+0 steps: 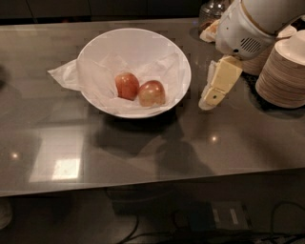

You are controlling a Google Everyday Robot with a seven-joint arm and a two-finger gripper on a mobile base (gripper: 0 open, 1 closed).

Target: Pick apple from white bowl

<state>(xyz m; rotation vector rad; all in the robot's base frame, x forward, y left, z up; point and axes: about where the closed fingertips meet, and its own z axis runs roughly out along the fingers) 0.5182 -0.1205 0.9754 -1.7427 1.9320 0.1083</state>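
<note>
The white bowl (pixel 177 61) stands on the dark glossy counter, lined with crinkled white paper. Two apples lie side by side in its bottom. The apple (pixel 152 93), red-pink with paler yellowish patches, is the right one. A more evenly red-orange apple (pixel 126 85) touches it on the left. My gripper (pixel 209 101) hangs from the white arm at the upper right. It is just outside the bowl's right rim, above the counter, pointing down and to the left. It holds nothing that I can see.
A tall stack of beige paper bowls (pixel 282 71) stands at the right edge, close behind the arm. A jar (pixel 212 9) sits at the back. The lining paper (pixel 63 75) sticks out past the bowl's left side. The counter's front edge (pixel 143 187) runs across the lower part of the view.
</note>
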